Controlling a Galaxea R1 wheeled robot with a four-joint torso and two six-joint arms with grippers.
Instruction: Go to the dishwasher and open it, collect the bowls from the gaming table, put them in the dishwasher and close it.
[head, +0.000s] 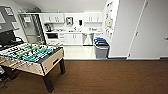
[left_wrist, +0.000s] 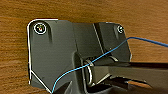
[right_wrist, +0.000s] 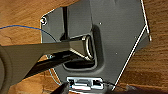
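- Brushed steel marks the dishwasher (head: 87, 39), closed, far ahead of both grippers, under the kitchenette counter (head: 72, 31).
- Step in hand, I judge: the approach; next calls for crossing the wood floor (head: 105, 77).
- Foosball table (head: 30, 56) sits left; grey bins (head: 101, 47) crowd the way, just beside the dishwasher.
- Whether either gripper's jaws are apart or together, I cannot tell.

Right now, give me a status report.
Grippers: state unclear. Dishwasher shut, far across kitchen. Foosball table near left, grey bins beside the route.
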